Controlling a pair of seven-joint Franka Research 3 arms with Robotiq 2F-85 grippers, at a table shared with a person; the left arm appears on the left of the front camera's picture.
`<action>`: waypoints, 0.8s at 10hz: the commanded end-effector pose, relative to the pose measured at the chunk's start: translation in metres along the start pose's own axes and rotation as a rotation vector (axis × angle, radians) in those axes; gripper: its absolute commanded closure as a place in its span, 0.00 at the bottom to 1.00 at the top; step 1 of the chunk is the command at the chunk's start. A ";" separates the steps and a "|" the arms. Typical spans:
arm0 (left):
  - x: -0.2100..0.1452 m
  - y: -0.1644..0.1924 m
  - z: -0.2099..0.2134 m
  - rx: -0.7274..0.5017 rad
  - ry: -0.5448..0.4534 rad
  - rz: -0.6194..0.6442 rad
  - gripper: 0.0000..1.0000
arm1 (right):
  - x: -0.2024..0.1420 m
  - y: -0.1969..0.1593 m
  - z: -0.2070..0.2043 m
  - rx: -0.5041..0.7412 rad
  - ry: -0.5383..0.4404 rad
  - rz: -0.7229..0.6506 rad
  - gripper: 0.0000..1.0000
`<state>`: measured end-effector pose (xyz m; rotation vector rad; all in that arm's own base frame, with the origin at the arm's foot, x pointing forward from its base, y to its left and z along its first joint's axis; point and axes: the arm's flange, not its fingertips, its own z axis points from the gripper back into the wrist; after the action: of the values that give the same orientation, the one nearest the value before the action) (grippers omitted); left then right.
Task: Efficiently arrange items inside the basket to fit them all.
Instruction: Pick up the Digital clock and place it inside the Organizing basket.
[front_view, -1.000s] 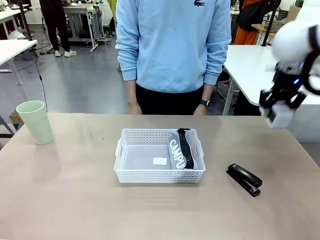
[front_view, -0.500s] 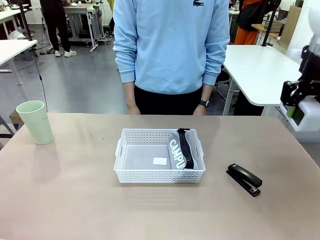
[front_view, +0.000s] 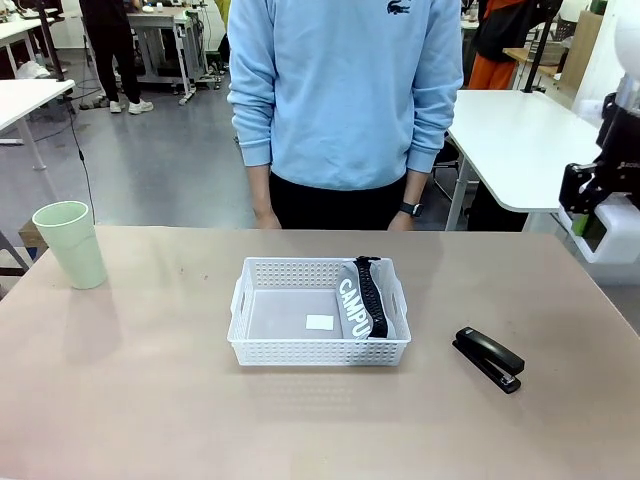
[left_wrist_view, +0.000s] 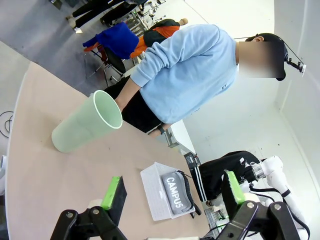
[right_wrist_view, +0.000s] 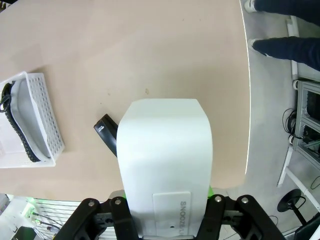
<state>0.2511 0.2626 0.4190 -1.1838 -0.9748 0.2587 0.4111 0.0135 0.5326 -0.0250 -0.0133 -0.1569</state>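
White box clamped in my right tool, far right of front frame, off the surface. My left tool stands apart, empty.

The right arm enters the front view at the 3 o'clock edge, its white link at about 2 o'clock and its black wrist hanging below it. The right gripper hangs in the air at 3 o'clock, pointing down, and its wrist camera looks straight down onto the table. Its jaws are closed partway on the small white rounded box, clamped between the two fingers. In the left wrist view, the left gripper rises from 6 o'clock. Its green pads stand wide apart at 7 and 5 o'clock with nothing between them.
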 end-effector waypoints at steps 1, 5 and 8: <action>-0.001 -0.001 0.001 -0.012 0.002 -0.020 0.00 | -0.002 0.006 -0.005 -0.009 -0.013 -0.023 0.48; -0.001 -0.001 0.001 -0.012 0.002 -0.020 0.00 | -0.012 0.140 0.050 -0.140 -0.078 0.068 0.48; -0.001 -0.001 0.001 -0.012 0.002 -0.020 0.00 | -0.009 0.264 0.050 -0.151 -0.097 0.273 0.48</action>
<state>0.2515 0.2630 0.4189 -1.1846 -0.9733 0.2583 0.4167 0.2572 0.5739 -0.1468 -0.0970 0.0902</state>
